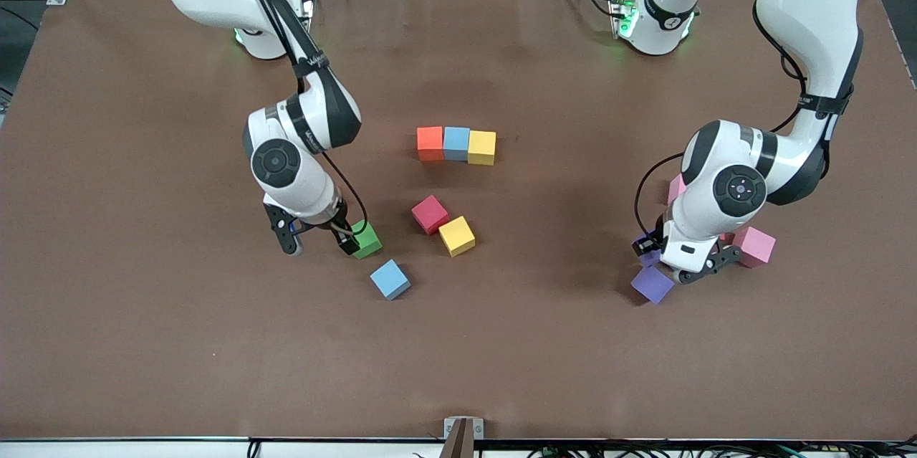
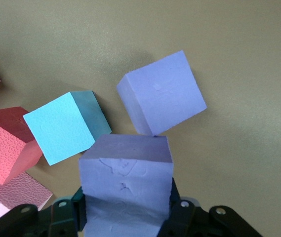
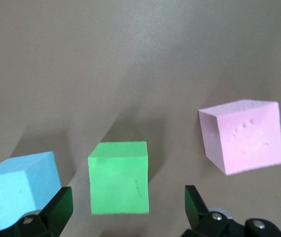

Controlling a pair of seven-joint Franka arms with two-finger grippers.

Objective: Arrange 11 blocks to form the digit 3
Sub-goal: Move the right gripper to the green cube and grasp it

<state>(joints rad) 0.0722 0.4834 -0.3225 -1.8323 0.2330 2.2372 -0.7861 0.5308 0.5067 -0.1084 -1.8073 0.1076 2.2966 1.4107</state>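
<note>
An orange (image 1: 430, 142), a blue (image 1: 456, 142) and a yellow cube (image 1: 481, 148) form a touching row mid-table. A red (image 1: 430, 214), a yellow (image 1: 457, 236) and a blue cube (image 1: 390, 279) lie loose nearer the camera. My right gripper (image 1: 319, 241) is open and low, with the green cube (image 1: 367, 241) (image 3: 118, 177) just ahead of its gap (image 3: 128, 210). My left gripper (image 1: 663, 262) (image 2: 126, 207) is shut on a purple cube (image 2: 125, 182), beside a second purple cube (image 1: 653, 284) (image 2: 161, 94). A blue (image 2: 63, 127) and a red cube (image 2: 2, 143) lie beside it.
Pink cubes (image 1: 754, 246) (image 1: 675, 188) lie by the left gripper at the left arm's end of the table. In the right wrist view the loose blue cube (image 3: 17, 185) and a pink one flank the green cube.
</note>
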